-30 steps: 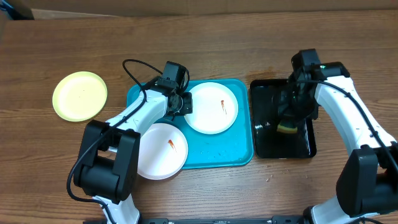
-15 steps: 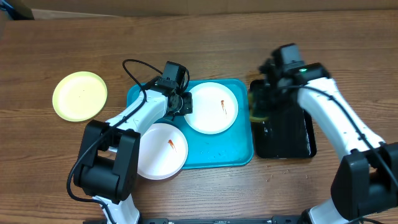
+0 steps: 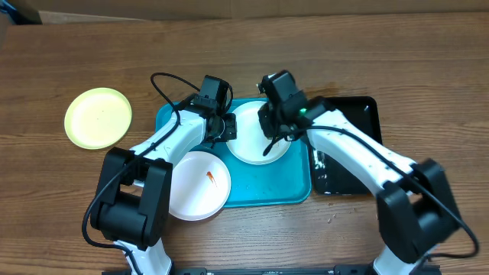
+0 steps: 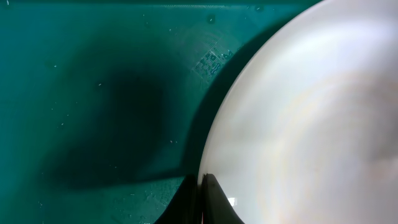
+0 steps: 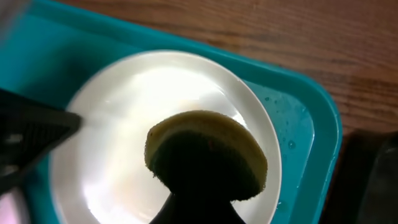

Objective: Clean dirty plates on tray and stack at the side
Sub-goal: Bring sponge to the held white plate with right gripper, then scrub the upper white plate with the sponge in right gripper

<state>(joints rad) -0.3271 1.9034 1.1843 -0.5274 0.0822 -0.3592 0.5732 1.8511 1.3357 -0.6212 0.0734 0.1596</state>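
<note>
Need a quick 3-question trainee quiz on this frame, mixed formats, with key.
1. True or false: the right gripper holds a sponge over the far white plate in the tray.
2. Where does the yellow-green plate lie? A in the tray; B on the table left of the tray; C on the far white plate.
3. Fill in: the left gripper is shut on the far white plate's ____.
Key: 1 true; 2 B; 3 rim.
</note>
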